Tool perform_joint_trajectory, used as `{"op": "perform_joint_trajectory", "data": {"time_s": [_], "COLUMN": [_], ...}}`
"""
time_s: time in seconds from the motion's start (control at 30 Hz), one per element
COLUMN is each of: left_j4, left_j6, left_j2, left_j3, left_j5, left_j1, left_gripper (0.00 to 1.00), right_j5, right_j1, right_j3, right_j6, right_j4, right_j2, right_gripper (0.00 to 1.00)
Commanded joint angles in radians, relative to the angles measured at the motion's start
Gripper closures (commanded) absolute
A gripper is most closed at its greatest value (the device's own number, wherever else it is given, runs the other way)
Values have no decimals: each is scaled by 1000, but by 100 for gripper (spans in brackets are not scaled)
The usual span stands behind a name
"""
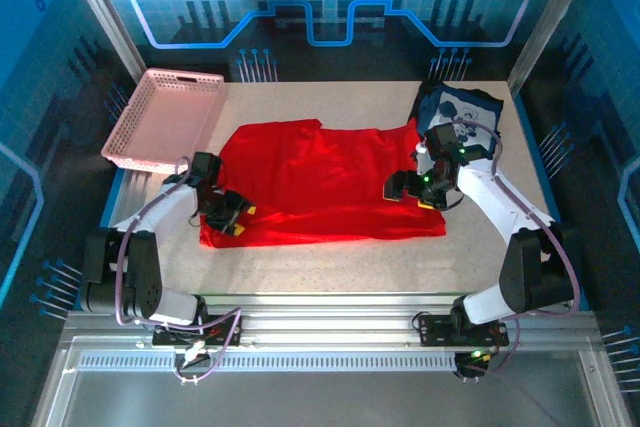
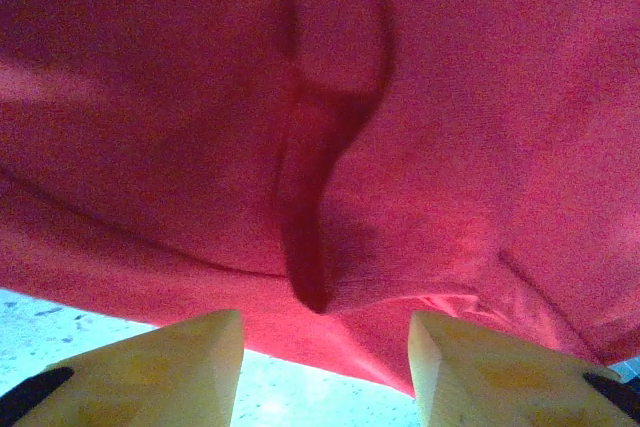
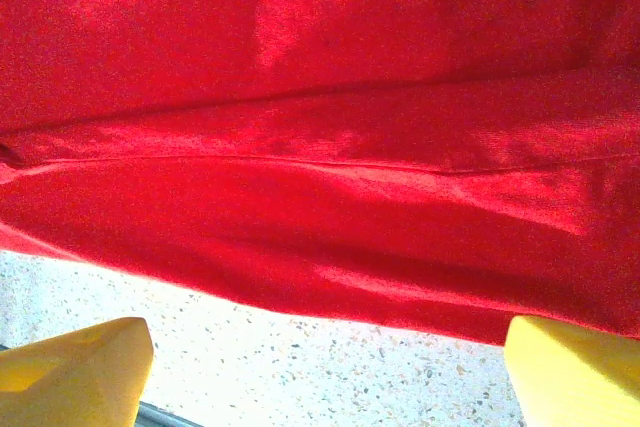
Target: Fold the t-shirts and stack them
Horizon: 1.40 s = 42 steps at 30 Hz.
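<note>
Top view: the red t-shirt point(image 1: 320, 182) lies flat, its long axis running left to right. The left gripper point(image 1: 228, 215) is at its near-left corner and the right gripper point(image 1: 425, 189) at its right edge, with the navy t-shirt point(image 1: 458, 107) beyond. Left wrist: the fingers point(image 2: 170, 372) are spread and empty, the hem just ahead. Right wrist: the fingers point(image 3: 75, 367) are wide and empty, the hem just ahead.

Worktop point(image 1: 330, 267): pale speckled slab, middle of frame. Red t-shirt point(image 1: 320, 182) spread flat across centre, wrinkled, lower hem toward bottom. Navy t-shirt point(image 1: 455, 107) bunched in upper right corner, touching red one's upper right tip. Pink lattice basket point(image 1: 125, 119) in upper left corner, just beside red cloth. Bare strip along bottom edge.
</note>
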Motion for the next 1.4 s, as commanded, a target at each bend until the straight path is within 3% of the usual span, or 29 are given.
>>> {"op": "perform_joint_trajectory", "data": {"time_s": [0.0,0.3,0.67,1.37], "left_j4": [17,70,53,-193], "left_j6": [-33,-24,21,383], "left_j2": [26,125,194,523], "left_j3": [-13,51,144,576], "left_j5": [36,33,35,-30], "left_j1": [-3,-11,-41,-134], "left_gripper": [53,64,100,96], "right_j5": [-19,-8,6,-22], "right_j1": [10,12,10,11], "right_j3": [28,20,13,-7], "right_j6": [-22,-27,-31,-24], "right_j4": [-10,-15,-18,9], "right_j2": [13,2,-3,16], "right_gripper": [8,8,9,10]}}
